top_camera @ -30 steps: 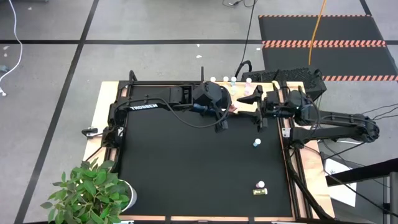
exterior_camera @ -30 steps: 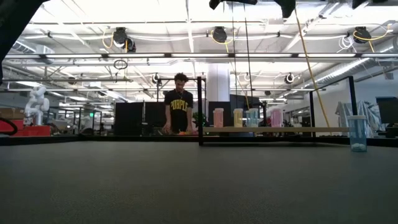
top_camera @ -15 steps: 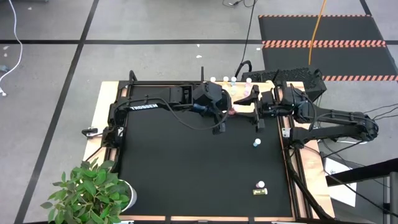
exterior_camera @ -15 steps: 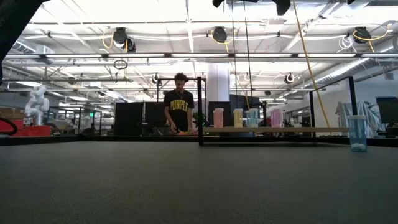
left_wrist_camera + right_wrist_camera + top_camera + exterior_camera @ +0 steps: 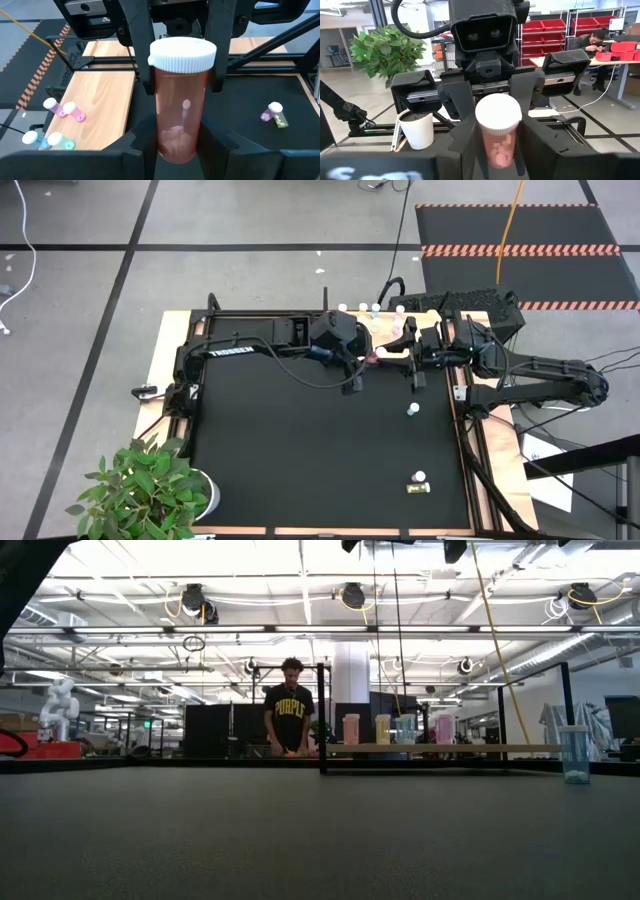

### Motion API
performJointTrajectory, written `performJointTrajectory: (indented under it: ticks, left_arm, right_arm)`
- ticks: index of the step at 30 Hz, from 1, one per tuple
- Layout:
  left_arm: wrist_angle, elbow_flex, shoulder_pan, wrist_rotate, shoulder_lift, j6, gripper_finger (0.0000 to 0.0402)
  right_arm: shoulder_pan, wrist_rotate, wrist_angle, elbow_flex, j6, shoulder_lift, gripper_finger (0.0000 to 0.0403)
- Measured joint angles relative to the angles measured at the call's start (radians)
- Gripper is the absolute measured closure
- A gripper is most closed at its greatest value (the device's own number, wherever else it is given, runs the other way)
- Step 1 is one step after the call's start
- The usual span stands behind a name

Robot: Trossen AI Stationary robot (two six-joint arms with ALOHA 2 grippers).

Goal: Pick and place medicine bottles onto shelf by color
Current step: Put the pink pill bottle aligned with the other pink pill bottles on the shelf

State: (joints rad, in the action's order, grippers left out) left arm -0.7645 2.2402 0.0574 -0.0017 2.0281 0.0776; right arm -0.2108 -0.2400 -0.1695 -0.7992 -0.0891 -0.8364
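The orange bottle (image 5: 181, 100), white-capped, holds pale pills. Left tool (image 5: 175, 145) grips its base; right tool (image 5: 496, 145) closes around its cap end, above the shelf (image 5: 395, 340).

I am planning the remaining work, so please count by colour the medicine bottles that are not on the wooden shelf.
orange bottle: 1
blue bottle: 1
pink-purple bottle: 1
yellow-green bottle: 1
Total: 4
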Motion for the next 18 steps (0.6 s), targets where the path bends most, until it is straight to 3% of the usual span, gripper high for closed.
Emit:
performJointTrajectory:
  ticks: [4, 13, 18]
  left_arm:
    - [0.002, 0.0, 0.0, 0.0, 0.0, 0.0, 0.0298]
    - [-0.004, 0.0, 0.0, 0.001, 0.002, 0.001, 0.0285]
    - [-0.003, 0.0, 0.0, 0.001, 0.002, 0.008, 0.0294]
  right_arm:
    - [0.0, 0.003, -0.007, 0.0, -0.001, 0.0, 0.0269]
    - [-0.001, 0.0, -0.043, 0.0, -0.001, 0.0, 0.0189]
    - [-0.025, -0.033, -0.036, 0.0, -0.024, 0.0, 0.0201]
